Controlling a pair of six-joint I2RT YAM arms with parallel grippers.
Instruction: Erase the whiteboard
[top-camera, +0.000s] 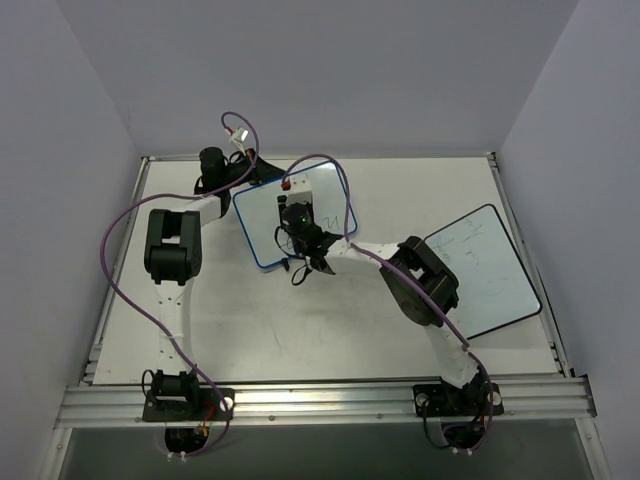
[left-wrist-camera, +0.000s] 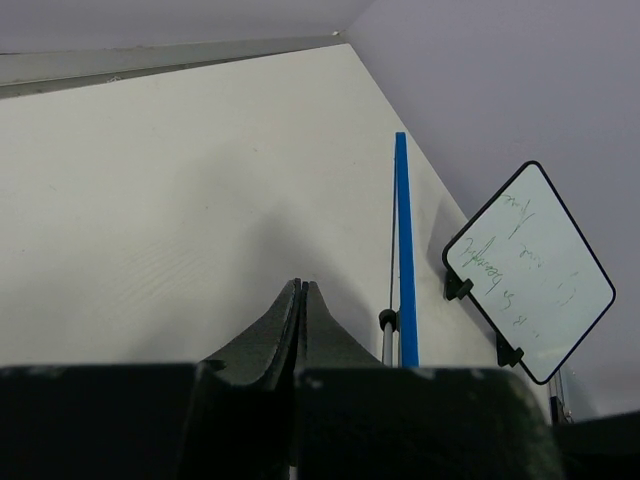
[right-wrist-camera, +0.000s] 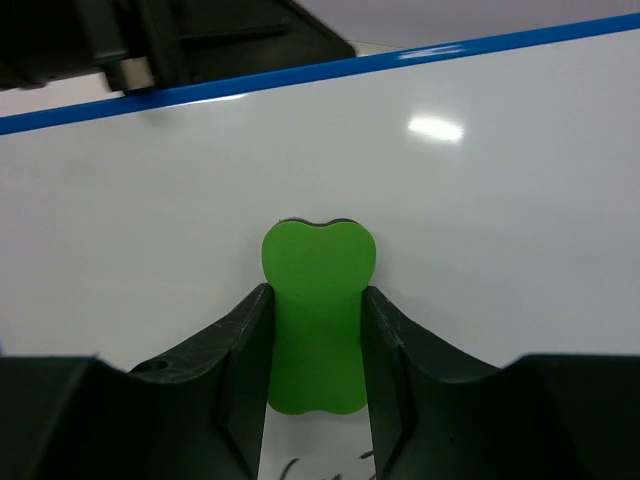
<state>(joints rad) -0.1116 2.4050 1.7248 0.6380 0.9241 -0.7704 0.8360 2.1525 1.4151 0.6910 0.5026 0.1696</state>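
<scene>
Whiteboard (top-camera: 260, 222) wiping was under way: right gripper (right-wrist-camera: 316, 292) clamped a green eraser (right-wrist-camera: 318, 260) on its face, left gripper (left-wrist-camera: 301, 288) clenched empty; handwriting (top-camera: 341, 221) at right needed a rightward sweep.

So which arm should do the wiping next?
The right arm, probably. Its jaws are shut on the green eraser, right at the whiteboard's white face, with black writing nearby. The left arm's jaws are shut on nothing, off beside the board's blue edge.
</scene>
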